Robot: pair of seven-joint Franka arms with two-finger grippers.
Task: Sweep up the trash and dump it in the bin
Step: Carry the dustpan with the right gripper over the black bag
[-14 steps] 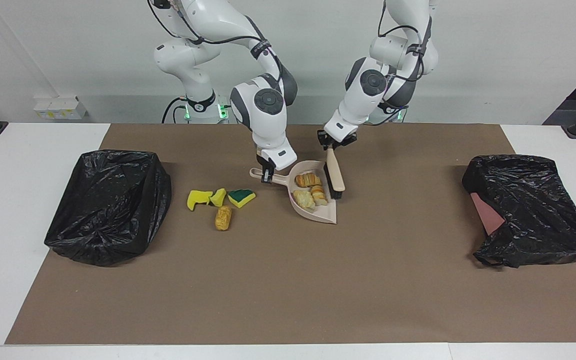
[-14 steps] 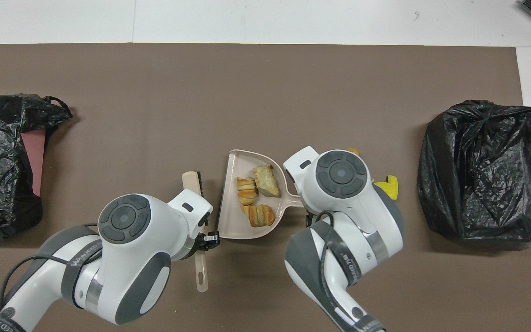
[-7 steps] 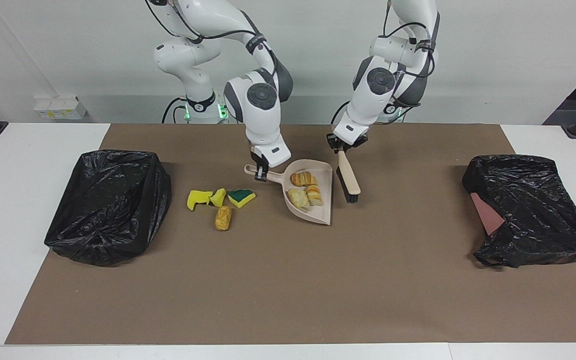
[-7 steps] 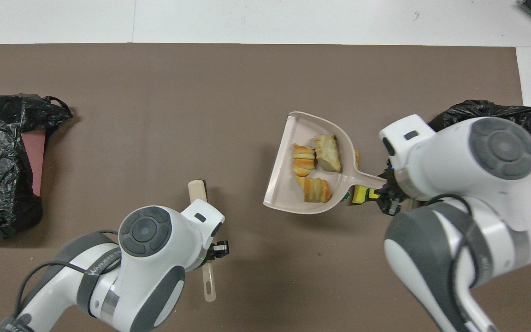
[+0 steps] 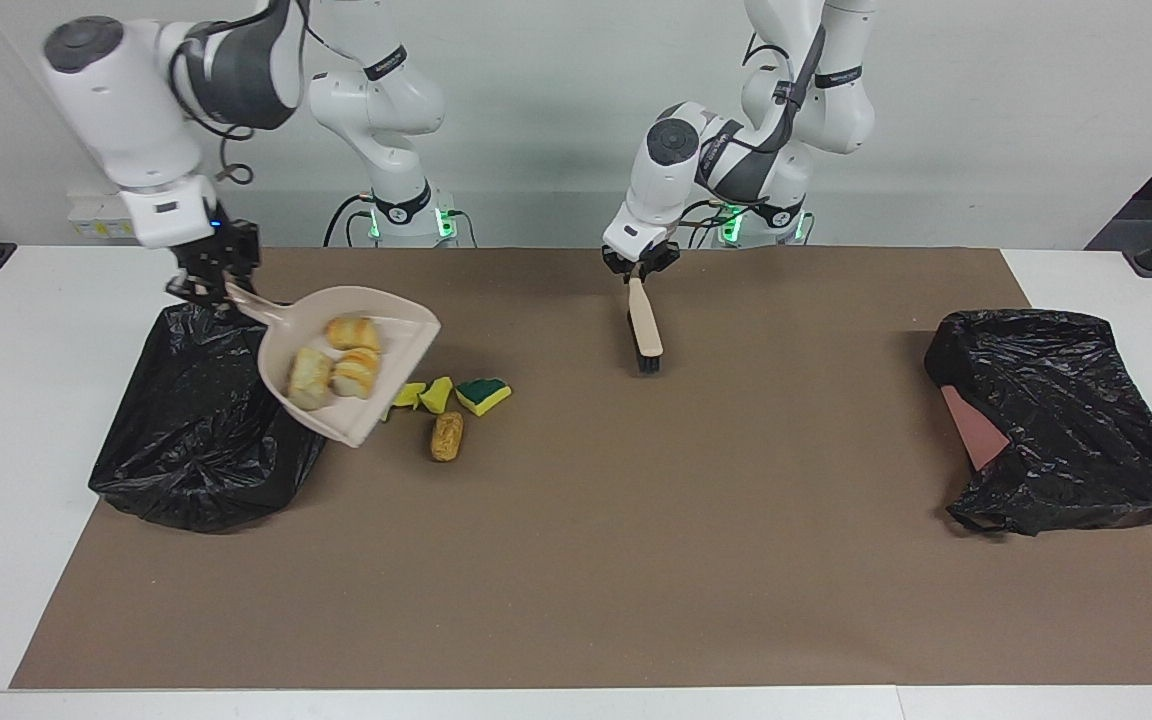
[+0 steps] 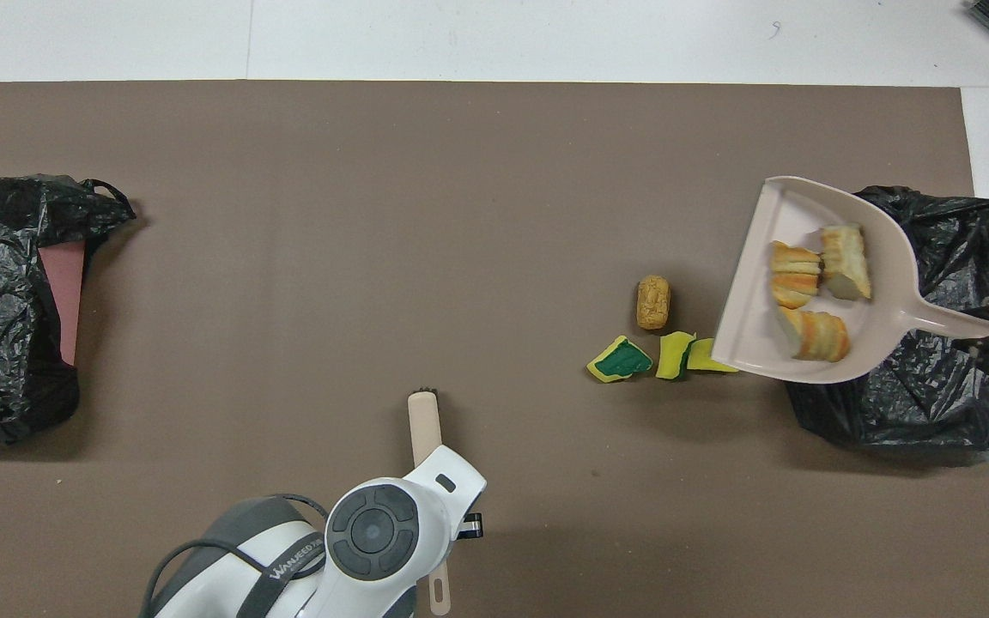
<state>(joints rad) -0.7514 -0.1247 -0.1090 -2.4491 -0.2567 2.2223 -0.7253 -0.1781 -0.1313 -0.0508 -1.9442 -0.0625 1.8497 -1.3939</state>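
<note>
Here the right claw (image 5: pixel 208 283) is clamped on the dustpan (image 5: pixel 391 350) handle, holding the pan raised and tilted over the edge of the black bin (image 5: pixel 201 440) at the right arm's end of the counter (image 5: pixel 636 560). Three bread pieces (image 5: pixel 334 362) lie in the pan. Four more trash lumps (image 5: pixel 451 405) rest on the counter beside the bin. The left claw (image 5: pixel 640 266) is clamped on the brush (image 5: pixel 644 325), bristles down, mid-counter.

The dustpan (image 5: pixel 356 360) hides part of one yellow sponge bit (image 5: pixel 406 394).
</note>
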